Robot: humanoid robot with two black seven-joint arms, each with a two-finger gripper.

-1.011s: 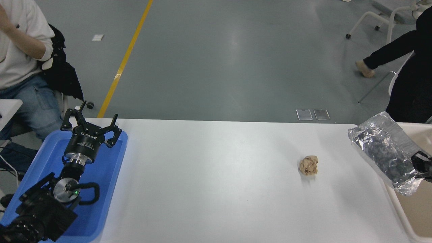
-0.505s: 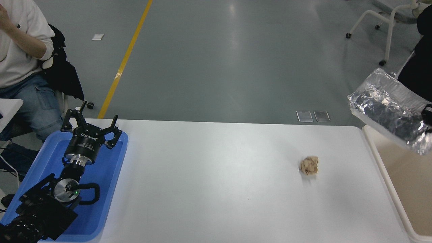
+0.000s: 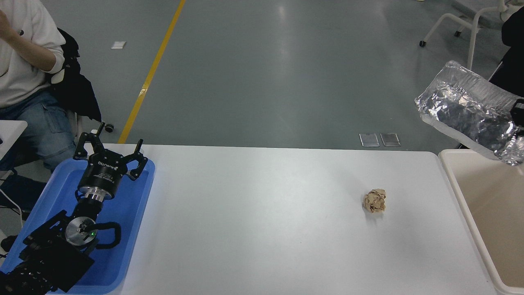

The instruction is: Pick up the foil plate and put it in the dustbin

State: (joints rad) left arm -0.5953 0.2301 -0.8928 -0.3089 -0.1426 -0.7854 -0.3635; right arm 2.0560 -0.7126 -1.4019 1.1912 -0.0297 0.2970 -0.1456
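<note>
since a moment ago the foil plate (image 3: pixel 466 112) sits a touch higher and further left, tilted in the air above the far end of the dustbin (image 3: pixel 458 186), clamped at its right end by the right gripper (image 3: pixel 519 116). white table (image 3: pixel 262 221) next; blue tray (image 3: pixel 135 213) under the parked left gripper (image 3: pixel 111 153), fingers spread apart; crumpled paper ball (image 3: pixel 374 200) lies near the dustbin.

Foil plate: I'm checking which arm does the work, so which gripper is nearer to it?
Right. The right gripper holds the foil plate at its right end; the left gripper sits far left, over the blue tray.
</note>
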